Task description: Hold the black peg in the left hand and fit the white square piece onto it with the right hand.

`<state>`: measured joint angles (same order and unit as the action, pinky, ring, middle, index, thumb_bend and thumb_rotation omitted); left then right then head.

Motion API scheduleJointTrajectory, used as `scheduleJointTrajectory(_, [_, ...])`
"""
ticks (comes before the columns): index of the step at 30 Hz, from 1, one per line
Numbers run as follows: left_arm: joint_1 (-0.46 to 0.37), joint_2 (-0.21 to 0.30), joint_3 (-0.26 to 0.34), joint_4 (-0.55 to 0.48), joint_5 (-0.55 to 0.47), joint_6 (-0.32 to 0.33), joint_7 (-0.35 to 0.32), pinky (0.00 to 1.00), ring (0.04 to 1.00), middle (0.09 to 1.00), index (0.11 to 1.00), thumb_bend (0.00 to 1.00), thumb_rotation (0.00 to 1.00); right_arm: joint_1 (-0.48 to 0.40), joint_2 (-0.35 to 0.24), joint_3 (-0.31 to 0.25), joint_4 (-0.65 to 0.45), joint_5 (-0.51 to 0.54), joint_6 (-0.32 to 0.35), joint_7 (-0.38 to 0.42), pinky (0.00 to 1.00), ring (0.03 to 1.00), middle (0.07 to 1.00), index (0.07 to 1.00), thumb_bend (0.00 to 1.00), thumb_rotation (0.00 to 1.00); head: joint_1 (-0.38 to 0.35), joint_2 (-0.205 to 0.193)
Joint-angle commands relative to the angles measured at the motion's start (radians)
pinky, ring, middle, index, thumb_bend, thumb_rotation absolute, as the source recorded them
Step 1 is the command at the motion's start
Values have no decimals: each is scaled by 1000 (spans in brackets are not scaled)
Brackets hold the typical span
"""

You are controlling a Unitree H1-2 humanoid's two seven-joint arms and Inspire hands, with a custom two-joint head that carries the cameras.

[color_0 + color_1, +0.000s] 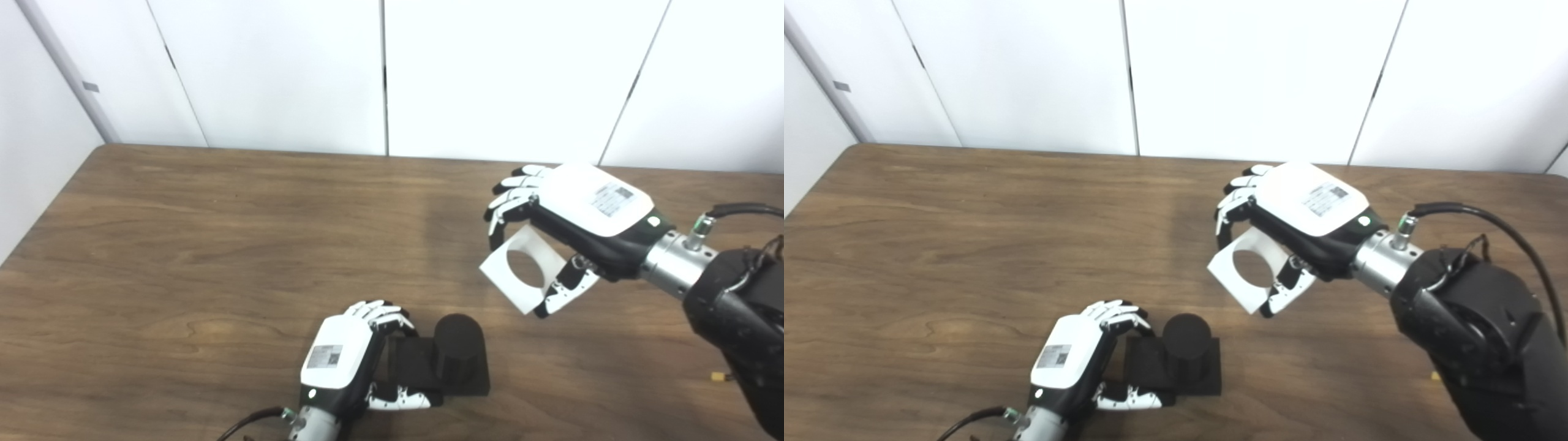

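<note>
The black peg (457, 349) is a short upright cylinder on a square black base, resting on the wooden table (214, 245) near its front edge. My left hand (352, 361) is shut on the left side of that base, fingers over the top edge and thumb along the front. The white square piece (519, 269) has a round hole through it. My right hand (569, 226) holds it tilted in the air, up and to the right of the peg and apart from it.
White wall panels (380, 73) rise behind the table's far edge. A small yellow bit (718, 378) sticks out from my right forearm. Bare wood spreads to the left and middle.
</note>
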<state>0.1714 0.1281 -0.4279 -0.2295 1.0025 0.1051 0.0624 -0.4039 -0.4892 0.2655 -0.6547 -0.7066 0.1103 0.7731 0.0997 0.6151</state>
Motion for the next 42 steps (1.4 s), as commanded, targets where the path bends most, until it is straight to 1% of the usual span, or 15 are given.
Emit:
scheduleJointTrajectory(1, [3, 25, 1, 79, 49, 68, -76, 852, 826, 756, 489, 513, 50, -28, 4, -13, -30, 6, -7, -11, 915, 863, 748, 481, 523, 129, -1, 0])
scheduleJointTrajectory(8, [-29, 47, 7, 105, 40, 60, -80, 851, 820, 751, 489, 514, 48, -17, 39, -3, -45, -16, -6, -2, 946, 874, 755, 482, 523, 129, -30, 2])
scheduleJointTrajectory(14, [-48, 67, 6, 125, 37, 50, -76, 848, 818, 751, 489, 513, 49, -5, 65, 10, -45, -45, -24, -8, 937, 866, 753, 482, 523, 129, -60, 3])
scheduleJointTrajectory(21, [-57, 84, 9, 124, 25, 47, -75, 849, 818, 751, 489, 513, 50, 5, 85, 26, -45, -70, -17, 3, 944, 875, 761, 482, 524, 131, -88, 12])
scheduleJointTrajectory(26, [-61, 92, 10, 123, 20, 43, -72, 852, 817, 749, 489, 512, 50, 15, 100, 42, -33, -86, -22, 4, 958, 880, 762, 481, 524, 132, -94, 20])
scheduleJointTrajectory(36, [-64, 97, 11, 110, 8, 47, -78, 857, 818, 749, 489, 512, 50, 24, 103, 74, 4, -87, -31, 13, 951, 893, 771, 483, 523, 130, -99, 35])
scheduleJointTrajectory(42, [-60, 99, 11, 106, 6, 45, -77, 851, 816, 747, 489, 512, 50, 35, 101, 84, 14, -91, -38, 12, 948, 888, 767, 483, 524, 131, -100, 40])
